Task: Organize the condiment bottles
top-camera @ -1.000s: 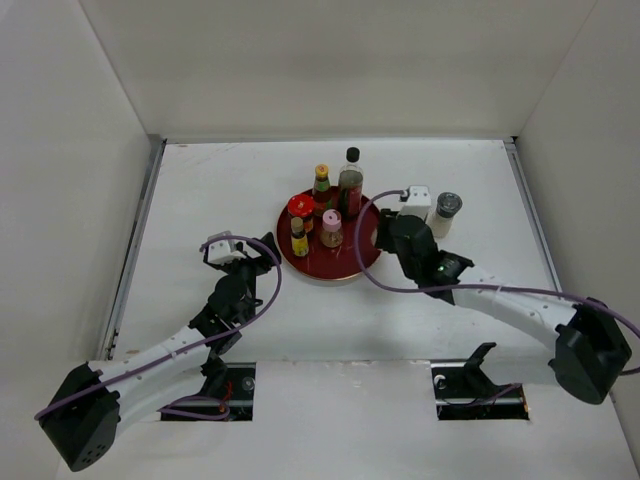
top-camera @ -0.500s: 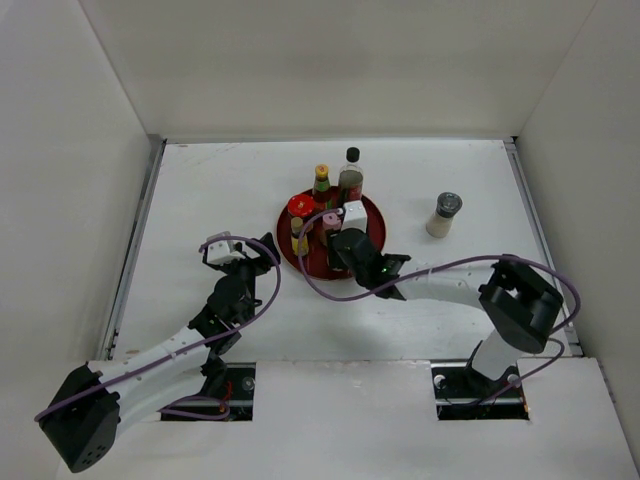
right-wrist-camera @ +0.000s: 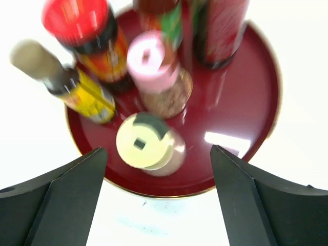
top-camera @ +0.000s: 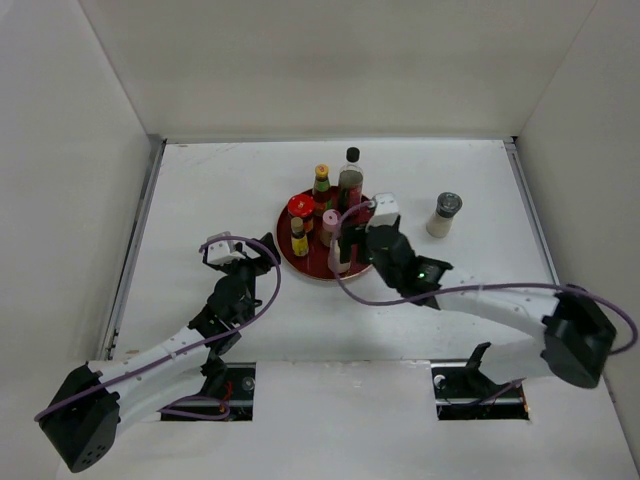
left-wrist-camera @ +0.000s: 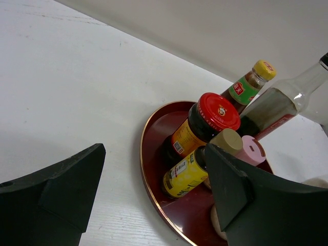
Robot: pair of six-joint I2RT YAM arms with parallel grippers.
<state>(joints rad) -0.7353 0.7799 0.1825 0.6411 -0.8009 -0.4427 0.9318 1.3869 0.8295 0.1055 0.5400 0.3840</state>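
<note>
Overhead, right gripper (right-wrist-camera: 157, 152) spread wide over pale shaker (right-wrist-camera: 146, 143); left gripper (left-wrist-camera: 154, 151) agape, empty; yellow label (left-wrist-camera: 185, 174) illegible

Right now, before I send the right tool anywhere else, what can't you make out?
Top view: the pale-topped shaker is partly hidden by the right tool.
Right wrist view: the red-lidded jar is motion-blurred, and the tall dark-sauce bottle is cut off by the top edge.
Grey-topped shaker: top view only, too small for detail.

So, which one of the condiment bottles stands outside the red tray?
The cream shaker with the grey top. It stands alone, off to the right of the red tray, while all the rest stand on it.
</note>
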